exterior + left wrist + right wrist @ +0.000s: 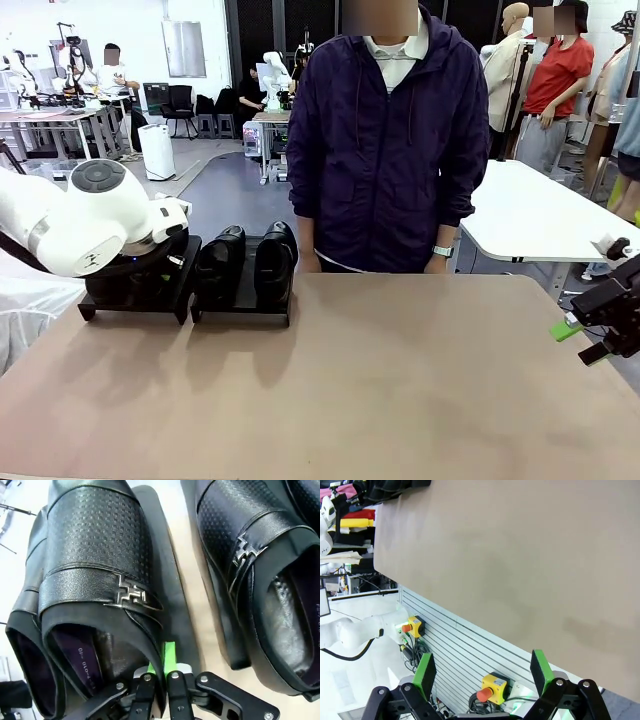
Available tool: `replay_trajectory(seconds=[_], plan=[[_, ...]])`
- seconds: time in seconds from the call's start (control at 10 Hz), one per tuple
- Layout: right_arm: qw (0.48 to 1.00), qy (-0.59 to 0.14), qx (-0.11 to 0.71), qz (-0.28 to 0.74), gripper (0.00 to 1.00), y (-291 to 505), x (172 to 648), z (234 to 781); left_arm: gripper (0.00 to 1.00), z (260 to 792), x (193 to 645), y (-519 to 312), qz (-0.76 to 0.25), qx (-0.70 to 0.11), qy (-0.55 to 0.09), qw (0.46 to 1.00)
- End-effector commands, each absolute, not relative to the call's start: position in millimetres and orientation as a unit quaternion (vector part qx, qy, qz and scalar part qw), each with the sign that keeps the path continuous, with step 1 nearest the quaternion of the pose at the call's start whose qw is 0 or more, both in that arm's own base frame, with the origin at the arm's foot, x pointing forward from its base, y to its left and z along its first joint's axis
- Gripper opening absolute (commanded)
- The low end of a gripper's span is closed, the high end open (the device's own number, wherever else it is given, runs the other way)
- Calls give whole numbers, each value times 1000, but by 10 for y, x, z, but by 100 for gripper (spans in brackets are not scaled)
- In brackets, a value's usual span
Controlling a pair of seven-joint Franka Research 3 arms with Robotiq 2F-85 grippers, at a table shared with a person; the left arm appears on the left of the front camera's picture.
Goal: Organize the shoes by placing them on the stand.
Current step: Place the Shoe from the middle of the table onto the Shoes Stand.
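Shoes [248, 262] sit on the stand [240, 312] at the left of the front frame, toward the far edge of the worktop [380, 390], with a person [385, 140] standing just behind that edge. In the left wrist frame we look down on one perforated black shoe [95, 580] with a metal buckle, lying on a dark tray [175, 600]; its heel collar sits right at our left fingers [161, 672], which are pressed together at the bottom centre with only a sliver of green pad showing. We cannot tell whether they pinch the collar or merely touch it. A second buckled shoe [260, 575] lies on the neighbouring tray [227, 640] at the right of that frame, a strip of bare worktop between the two trays. Most of the worktop, centre and right in the front frame, lies open. Our right fingers [482, 672] stand spread wide, holding nothing, off the worktop's edge at the right of the front frame.
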State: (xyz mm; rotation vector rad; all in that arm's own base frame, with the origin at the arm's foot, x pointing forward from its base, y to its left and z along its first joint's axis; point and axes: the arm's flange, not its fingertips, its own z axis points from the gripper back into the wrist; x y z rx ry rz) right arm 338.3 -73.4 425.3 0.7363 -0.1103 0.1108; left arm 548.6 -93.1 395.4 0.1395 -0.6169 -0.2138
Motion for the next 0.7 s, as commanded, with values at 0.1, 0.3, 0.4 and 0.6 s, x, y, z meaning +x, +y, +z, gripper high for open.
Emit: replay_trajectory(seconds=[0.1,0.3,0.4,0.6], plan=[[923,-65,373,64,100,-737,3398,4253,14,3949,5550,-946,-98,64,-303,946],[923,-65,373,64,100,-737,3398,4253,100,3943,5536,-931,-98,61,-303,946],[923,-65,373,64,100,-737,3398,4253,100,3996,5507,-917,-92,57,-307,945],[923,-65,373,64,100,-737,3398,4253,100,4184,5367,-876,-62,46,-327,942]])
